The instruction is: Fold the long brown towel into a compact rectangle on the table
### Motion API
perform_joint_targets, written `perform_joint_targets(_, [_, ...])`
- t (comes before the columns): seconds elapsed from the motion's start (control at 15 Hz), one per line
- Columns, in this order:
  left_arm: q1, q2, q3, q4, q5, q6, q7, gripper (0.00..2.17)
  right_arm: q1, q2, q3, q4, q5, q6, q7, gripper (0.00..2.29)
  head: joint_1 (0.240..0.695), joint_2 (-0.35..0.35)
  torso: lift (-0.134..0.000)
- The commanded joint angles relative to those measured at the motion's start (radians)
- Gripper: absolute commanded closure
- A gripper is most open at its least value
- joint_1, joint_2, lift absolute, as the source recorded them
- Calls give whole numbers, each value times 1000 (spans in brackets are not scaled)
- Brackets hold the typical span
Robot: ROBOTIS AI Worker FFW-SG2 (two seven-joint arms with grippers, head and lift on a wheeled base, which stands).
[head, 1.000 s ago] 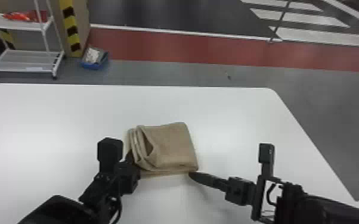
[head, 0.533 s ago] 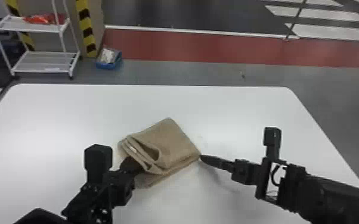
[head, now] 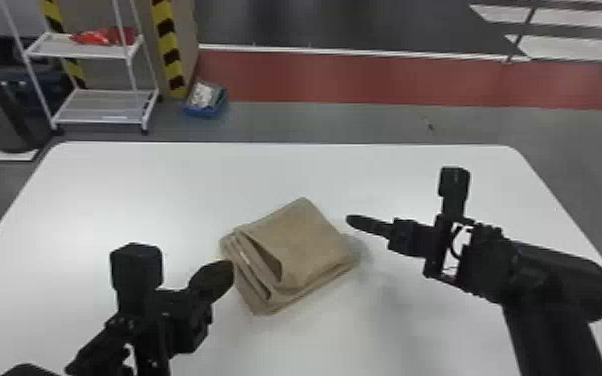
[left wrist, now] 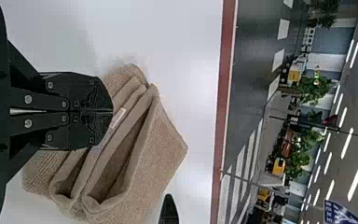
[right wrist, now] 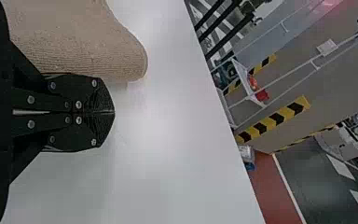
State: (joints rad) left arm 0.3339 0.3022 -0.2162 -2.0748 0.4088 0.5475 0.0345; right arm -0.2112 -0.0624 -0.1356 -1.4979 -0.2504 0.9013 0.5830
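The brown towel (head: 300, 245) lies folded in a compact, layered block on the white table, turned at an angle, its folded layers facing my left arm. My left gripper (head: 222, 277) is at the towel's left side in the head view. In the left wrist view the left gripper (left wrist: 112, 112) is shut, in front of the towel (left wrist: 154, 154) and its small white label. To the right of the towel, a short gap away, is my right gripper (head: 352, 221). The right wrist view has the right gripper (right wrist: 113, 112) shut, beside a rounded towel edge (right wrist: 93, 42).
Around the towel the white table (head: 165, 185) extends to its far edge. Beyond it on the floor stand a white shelf rack (head: 100, 105) with red items and a blue bin (head: 206, 102).
The towel has turned, its right part swinging away from the robot. Both grippers have moved apart from it, the left one back to the left, the right one forward. The head view has shifted slightly.
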Motion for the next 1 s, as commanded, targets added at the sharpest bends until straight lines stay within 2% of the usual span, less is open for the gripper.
perform_joint_targets(0.0, [-18,1,38,35,15,-39,-8,2108,96,3,-13,-131,-43,12,0,2196,695,-41,-124])
perform_joint_targets(0.13, [-64,0,46,91,22,-97,-8,2108,210,1,-45,-269,-75,15,-3,2196,695,-20,-124])
perform_joint_targets(0.4, [-156,-11,44,225,24,-134,-2,2108,403,-5,-67,-487,-78,6,-2,2192,695,-9,-124])
perform_joint_targets(0.67, [-184,-14,37,266,25,-146,-1,2108,477,1,-21,-492,-41,-61,-28,2192,695,8,-124])
perform_joint_targets(0.93, [-205,-14,26,300,24,-146,1,2108,424,3,31,-409,25,-120,-72,2192,695,14,-124])
